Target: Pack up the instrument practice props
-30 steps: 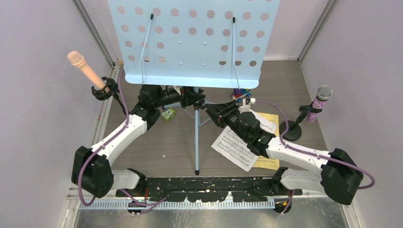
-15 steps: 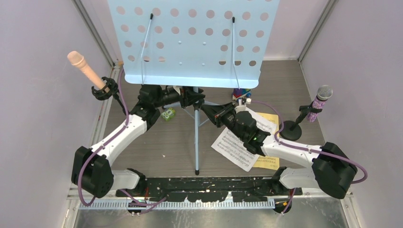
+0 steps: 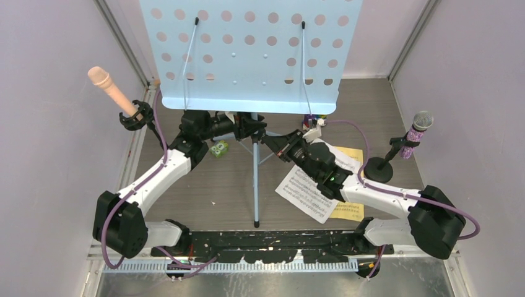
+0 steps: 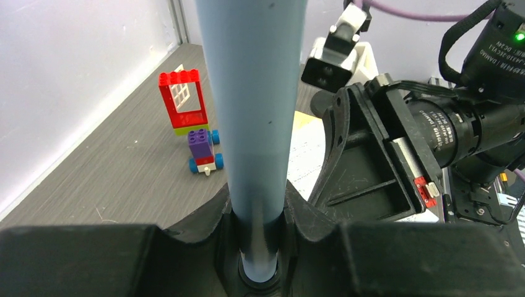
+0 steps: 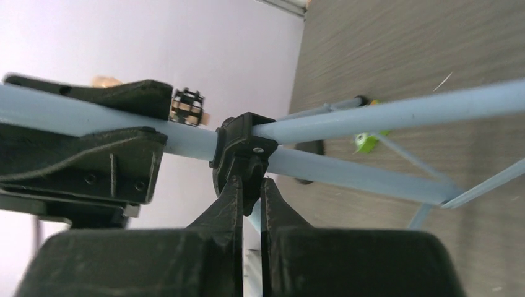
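The pale-blue perforated music rack (image 3: 247,55) stands at the back on its tripod pole (image 3: 255,179). My left gripper (image 3: 252,127) is shut on the pole (image 4: 251,93), just under the rack. My right gripper (image 3: 272,141) comes from the right, and its fingertips (image 5: 230,189) pinch the lower tab of the black clamp (image 5: 242,145) where the tubes meet. A peach dildo (image 3: 108,86) sits in a black holder (image 3: 136,116) at the left wall. A purple glitter microphone (image 3: 416,131) sits in a holder (image 3: 377,170) at the right. White (image 3: 306,195) and yellow (image 3: 350,211) score sheets lie under my right arm.
A small green block (image 3: 218,148) lies by my left wrist. A colourful toy brick car (image 4: 193,120) stands behind the pole near the back wall. Tripod legs (image 5: 433,179) spread over the grey floor. Walls close in on the left, right and back.
My right gripper has moved left toward the pole and now sits on the black clamp. My left arm has held still on the pole.
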`<move>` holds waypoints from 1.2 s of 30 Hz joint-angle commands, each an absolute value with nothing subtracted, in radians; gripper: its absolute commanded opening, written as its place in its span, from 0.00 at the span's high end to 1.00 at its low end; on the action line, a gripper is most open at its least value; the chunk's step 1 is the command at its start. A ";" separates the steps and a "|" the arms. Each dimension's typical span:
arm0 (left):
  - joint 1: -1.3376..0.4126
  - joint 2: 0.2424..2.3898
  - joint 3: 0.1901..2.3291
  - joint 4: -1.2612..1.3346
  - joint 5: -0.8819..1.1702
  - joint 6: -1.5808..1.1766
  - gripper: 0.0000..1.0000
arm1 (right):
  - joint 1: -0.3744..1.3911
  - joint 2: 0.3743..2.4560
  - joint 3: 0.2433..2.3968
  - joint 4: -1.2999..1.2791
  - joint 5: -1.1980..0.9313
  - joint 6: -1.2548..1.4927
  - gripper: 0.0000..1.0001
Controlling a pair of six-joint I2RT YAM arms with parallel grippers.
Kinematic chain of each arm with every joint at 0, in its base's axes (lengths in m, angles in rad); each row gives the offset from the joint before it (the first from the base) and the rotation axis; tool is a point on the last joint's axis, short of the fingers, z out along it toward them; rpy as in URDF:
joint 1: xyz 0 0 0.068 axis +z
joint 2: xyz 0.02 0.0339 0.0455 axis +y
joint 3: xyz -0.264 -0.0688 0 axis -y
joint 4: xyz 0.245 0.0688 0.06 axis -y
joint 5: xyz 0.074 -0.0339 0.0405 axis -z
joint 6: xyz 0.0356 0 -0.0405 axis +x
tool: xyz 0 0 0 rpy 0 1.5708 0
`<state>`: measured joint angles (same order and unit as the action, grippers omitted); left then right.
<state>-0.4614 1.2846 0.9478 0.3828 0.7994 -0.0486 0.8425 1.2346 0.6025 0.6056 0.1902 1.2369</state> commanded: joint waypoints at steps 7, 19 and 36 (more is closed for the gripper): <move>-0.483 1.249 0.956 0.418 0.879 -0.041 1.00 | 0.849 1.204 0.693 0.749 -0.036 0.388 0.95; -0.485 1.256 0.959 0.416 0.886 -0.042 1.00 | 0.876 1.172 0.711 0.652 -0.372 -0.285 0.94; -0.485 1.256 0.959 0.421 0.900 -0.042 1.00 | 1.107 1.209 0.832 0.058 -0.044 -1.321 0.99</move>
<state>-0.4606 1.2720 0.9478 0.3569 0.8886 -0.0433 0.9794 1.1610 0.7811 0.2001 -0.0372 -1.0615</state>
